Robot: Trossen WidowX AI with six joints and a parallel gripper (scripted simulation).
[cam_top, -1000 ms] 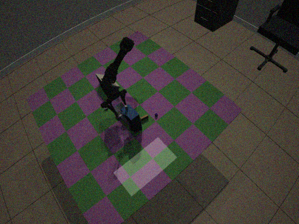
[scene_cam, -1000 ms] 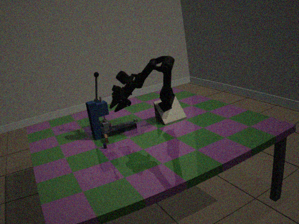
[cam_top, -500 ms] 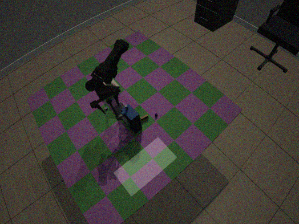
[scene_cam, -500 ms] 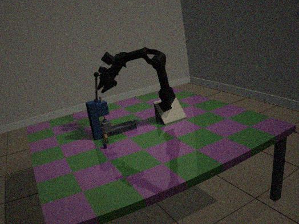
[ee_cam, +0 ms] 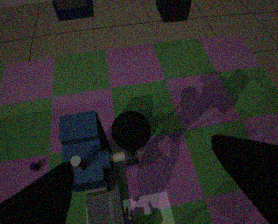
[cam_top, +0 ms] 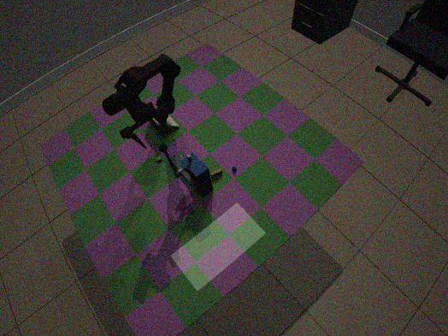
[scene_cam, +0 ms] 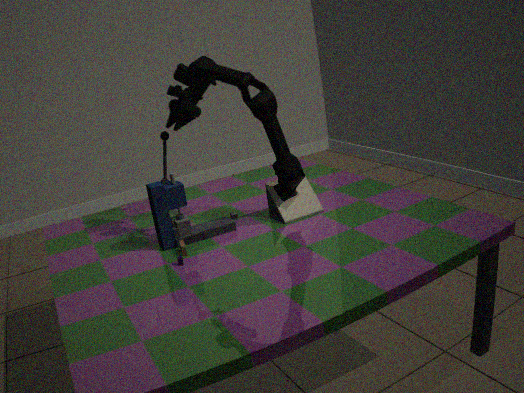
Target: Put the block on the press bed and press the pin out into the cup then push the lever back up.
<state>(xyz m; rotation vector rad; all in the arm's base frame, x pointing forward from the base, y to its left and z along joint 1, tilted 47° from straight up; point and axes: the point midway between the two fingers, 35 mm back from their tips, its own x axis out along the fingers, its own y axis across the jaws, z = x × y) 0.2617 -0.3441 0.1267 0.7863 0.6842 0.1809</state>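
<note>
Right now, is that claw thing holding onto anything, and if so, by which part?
Nothing is held: the claw is open, up above the black ball topping the lever.

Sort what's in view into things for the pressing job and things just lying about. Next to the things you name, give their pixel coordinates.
For the job:
- blue press [cam_top: 196, 165] [scene_cam: 167, 195] [ee_cam: 80, 126]
- its black-knobbed lever [cam_top: 170, 161] [scene_cam: 165, 158] [ee_cam: 131, 130]
- grey piece [scene_cam: 181, 221] under the punch, probably the block

Apparently just lying about:
- brown bar [cam_top: 216, 173] [scene_cam: 183, 248]
- small dark piece [cam_top: 234, 169] [scene_cam: 180, 261] [ee_cam: 37, 164]

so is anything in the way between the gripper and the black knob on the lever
Nothing visible is. The open gripper is above the knob, which shows uncovered in the wrist view; the blue press stands lower.
</note>
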